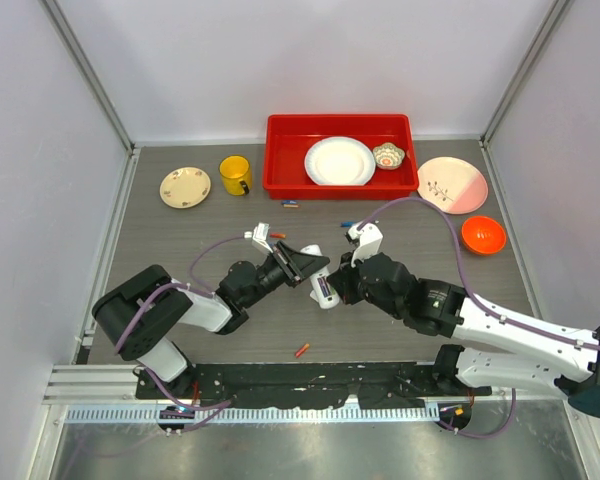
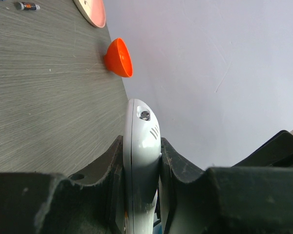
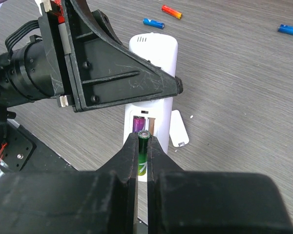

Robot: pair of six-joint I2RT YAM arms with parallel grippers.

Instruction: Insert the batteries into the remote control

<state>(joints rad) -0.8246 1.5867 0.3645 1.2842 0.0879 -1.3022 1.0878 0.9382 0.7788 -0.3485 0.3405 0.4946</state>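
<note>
Remote control [image 3: 154,58], clamped by left gripper [image 2: 141,165], seemingly holds one purple battery [image 3: 137,124]; right gripper [image 3: 143,168] pinches green battery [image 3: 144,141] at its six o'clock, uninserted.

remote control [image 3: 154,53] middle hidden behind left gripper [image 3: 158,90], green battery [image 3: 143,148] base hidden inside right gripper [image 3: 143,139]

Light: bright, even, diffuse, from above.
Shadows: faint, soft-edged on the worktop [image 1: 180,230].
Glare: mild sheen on the remote control [image 2: 139,161].
Focus: overhead view sharp; right pincer fingers [image 3: 122,168] slightly soft up close.
</note>
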